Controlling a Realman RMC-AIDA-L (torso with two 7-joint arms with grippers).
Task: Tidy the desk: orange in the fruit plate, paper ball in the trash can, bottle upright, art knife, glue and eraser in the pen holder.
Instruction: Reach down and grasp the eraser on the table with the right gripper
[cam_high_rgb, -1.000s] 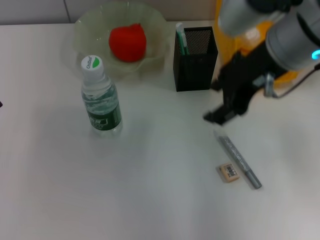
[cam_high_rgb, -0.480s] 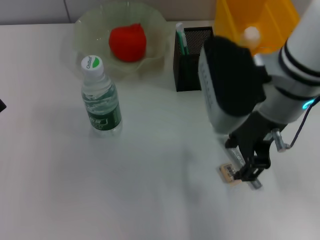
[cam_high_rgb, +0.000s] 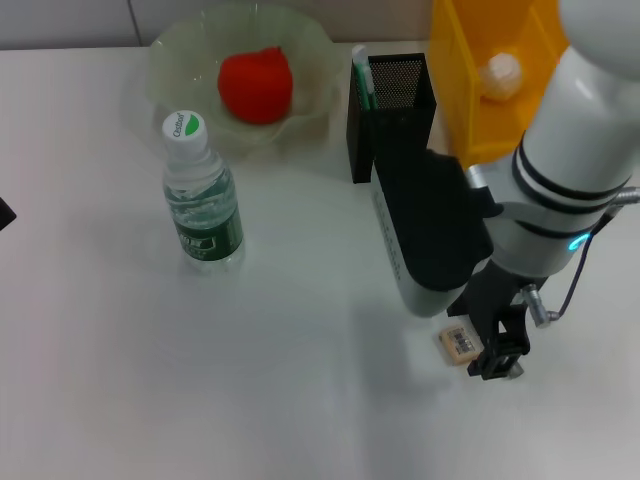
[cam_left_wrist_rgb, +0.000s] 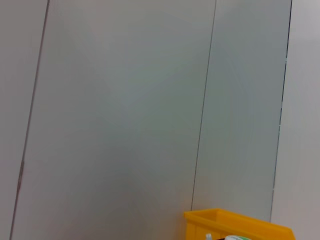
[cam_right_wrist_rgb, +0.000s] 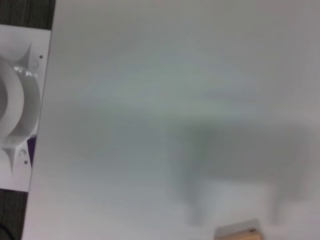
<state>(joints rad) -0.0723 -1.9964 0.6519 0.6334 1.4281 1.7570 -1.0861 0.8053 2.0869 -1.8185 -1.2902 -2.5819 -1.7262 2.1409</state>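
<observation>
Right gripper lowered to the white desk surface, its dark fingers just beside the small tan rectangular eraser, which lies immediately to its left. The grey art knife is hidden beneath the gripper; the fingers are partly spread, not closed on anything. The low, downward stance suits a pickup from the flat desk. Beyond the gripper stand the black mesh pen holder and yellow plastic bin. The left arm is parked, facing a plain grey wall.

White desk: bottle, fruit plate, pen holder, eraser.
</observation>
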